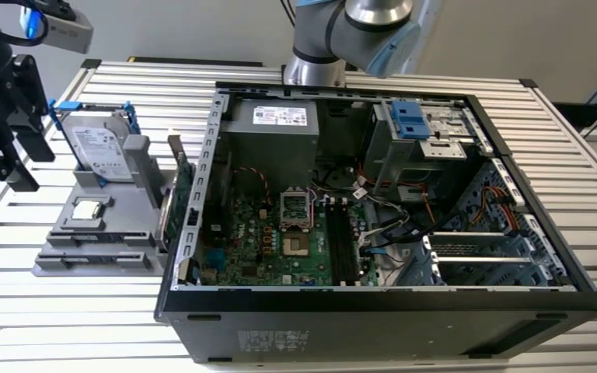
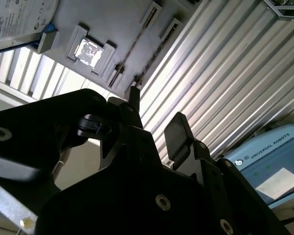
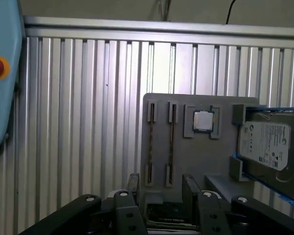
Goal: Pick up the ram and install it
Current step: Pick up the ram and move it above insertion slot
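Two ram sticks stand on edge in slots of the grey fixture [image 1: 102, 256] at the exterior view's left, beside the open computer case. The dark green expansion card is nearest the case wall. Both wrist views show the ram edge-on as thin strips [image 3: 170, 142] [image 2: 135, 41]. My black gripper [image 1: 27, 159] hangs at the far left of the exterior view, apart from the fixture. In both wrist views the gripper [image 3: 160, 188] [image 2: 154, 115] is open with nothing between its fingers [image 3: 188, 186].
The fixture also carries a silver hard drive in a blue frame [image 1: 102, 151] and a small square processor chip [image 1: 89, 208]. The open case [image 1: 382, 299] shows the motherboard with long black memory slots [image 1: 338, 241]. A teach pendant [image 2: 269, 166] lies on the ribbed table [image 3: 78, 122].
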`<state>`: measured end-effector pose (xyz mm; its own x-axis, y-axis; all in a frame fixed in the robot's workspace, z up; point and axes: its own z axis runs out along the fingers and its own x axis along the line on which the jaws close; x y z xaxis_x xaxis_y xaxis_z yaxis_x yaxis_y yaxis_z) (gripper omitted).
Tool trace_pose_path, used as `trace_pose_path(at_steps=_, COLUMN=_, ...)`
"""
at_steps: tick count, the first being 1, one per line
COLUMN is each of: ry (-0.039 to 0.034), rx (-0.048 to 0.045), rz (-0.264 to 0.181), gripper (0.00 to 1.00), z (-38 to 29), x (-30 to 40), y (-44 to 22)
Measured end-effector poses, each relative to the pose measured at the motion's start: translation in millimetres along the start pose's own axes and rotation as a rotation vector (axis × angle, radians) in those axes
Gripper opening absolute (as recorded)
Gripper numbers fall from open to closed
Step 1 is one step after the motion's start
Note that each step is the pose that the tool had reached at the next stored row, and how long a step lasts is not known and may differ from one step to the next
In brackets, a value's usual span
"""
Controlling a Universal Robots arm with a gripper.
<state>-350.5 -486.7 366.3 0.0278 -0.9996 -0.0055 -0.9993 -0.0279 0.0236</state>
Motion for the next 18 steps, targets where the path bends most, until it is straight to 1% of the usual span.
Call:
trace_pose_path(at_steps=7, ry=0.0000, rx=0.0003, rz=0.000, gripper=1.00, z=0.5, x=0.0, y=0.0)
trace_pose_path(at_steps=18, ry=0.0026, rx=0.0001, rz=0.000, gripper=1.00, z=6.9, x=0.0, y=-0.2)
